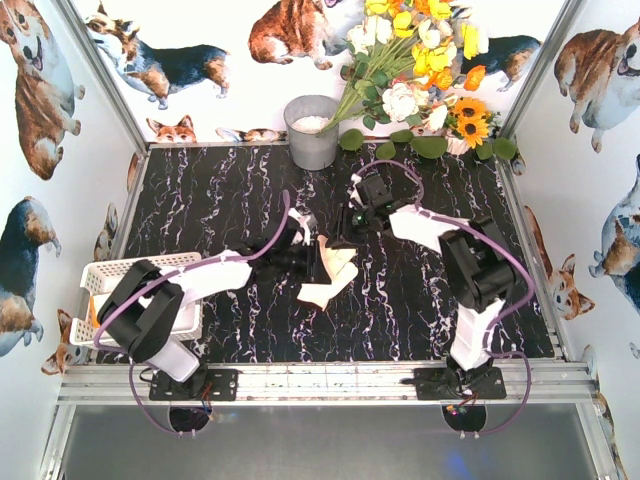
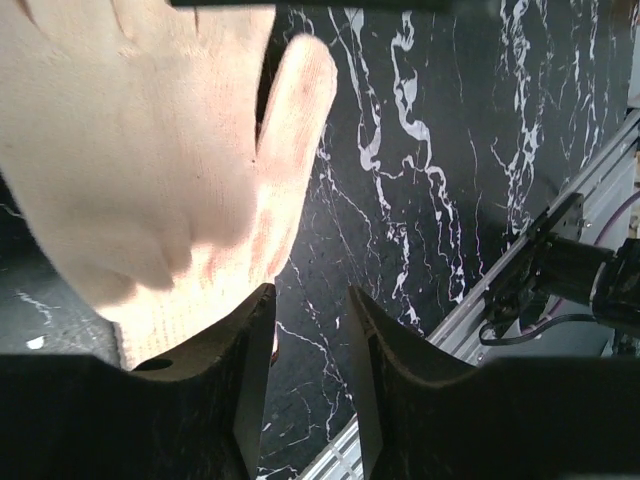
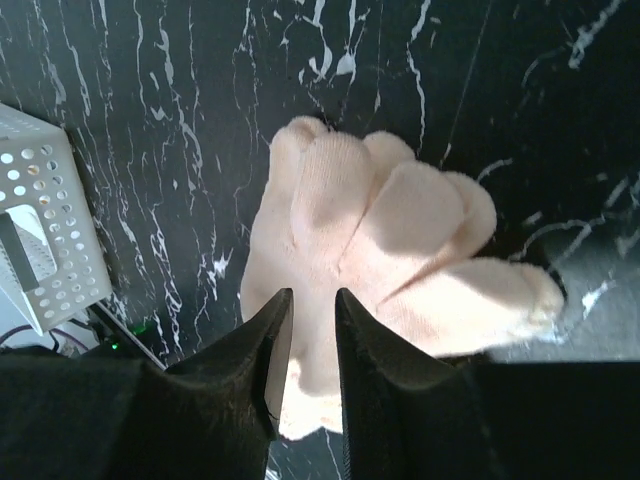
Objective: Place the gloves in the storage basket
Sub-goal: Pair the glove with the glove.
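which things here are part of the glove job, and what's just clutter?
Job:
- gloves, mid-table
- basket, left edge of table

Lying about:
- bucket, at the back
- flowers, at the back

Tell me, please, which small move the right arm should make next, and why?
Probably open the right gripper and lower it to a glove. Its jaws seem part shut above a glove, a second glove lies on the table close beside it, and the basket stands far to the left, so it should grip one first.
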Controlling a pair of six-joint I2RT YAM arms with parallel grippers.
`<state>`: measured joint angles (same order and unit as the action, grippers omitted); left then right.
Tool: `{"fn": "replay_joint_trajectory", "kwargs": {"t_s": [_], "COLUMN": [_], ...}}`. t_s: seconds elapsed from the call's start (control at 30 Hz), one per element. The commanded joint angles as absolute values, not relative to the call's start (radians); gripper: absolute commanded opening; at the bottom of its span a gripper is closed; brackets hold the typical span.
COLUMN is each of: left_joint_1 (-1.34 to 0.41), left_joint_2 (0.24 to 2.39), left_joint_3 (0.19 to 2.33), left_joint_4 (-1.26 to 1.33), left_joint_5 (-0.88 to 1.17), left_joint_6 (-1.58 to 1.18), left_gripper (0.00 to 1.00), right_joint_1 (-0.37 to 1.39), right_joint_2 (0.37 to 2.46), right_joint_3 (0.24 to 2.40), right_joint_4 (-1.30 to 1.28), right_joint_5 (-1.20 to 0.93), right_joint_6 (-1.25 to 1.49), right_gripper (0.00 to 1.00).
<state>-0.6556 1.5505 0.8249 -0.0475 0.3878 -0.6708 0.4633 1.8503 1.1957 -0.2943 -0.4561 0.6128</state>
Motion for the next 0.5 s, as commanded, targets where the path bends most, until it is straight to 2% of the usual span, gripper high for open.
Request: {"fn": "replay_joint_trajectory", "kwargs": {"t_s": [0.0, 0.23, 0.47], "left_joint_1": [-0.671, -0.669, -0.651], "left_joint_2": [1.599, 1.674, 1.658], "left_joint_3": [0.813, 0.842, 0.863], "left_joint_4": [-0.05, -0.189, -0.293], "left_joint_5": [0.389, 0.306, 0.247], "left_joint_6": [-0.679, -0.589, -0.527], "left_gripper": [0.29, 0.28, 0.27], "right_joint_1": [0.46, 0.446, 0.426], "right_joint_2": [1.933, 1.977, 1.881], "right_joint_3": [1.274, 1.24, 1.111], "right_joint_4": [-0.214, -0.22, -0.304], "right_joint_5": [-0.507, -0.489, -0.4], "right_joint_6": [0.625, 0.632, 0.607], "right_gripper": [0.26, 0.25, 0.25]}}
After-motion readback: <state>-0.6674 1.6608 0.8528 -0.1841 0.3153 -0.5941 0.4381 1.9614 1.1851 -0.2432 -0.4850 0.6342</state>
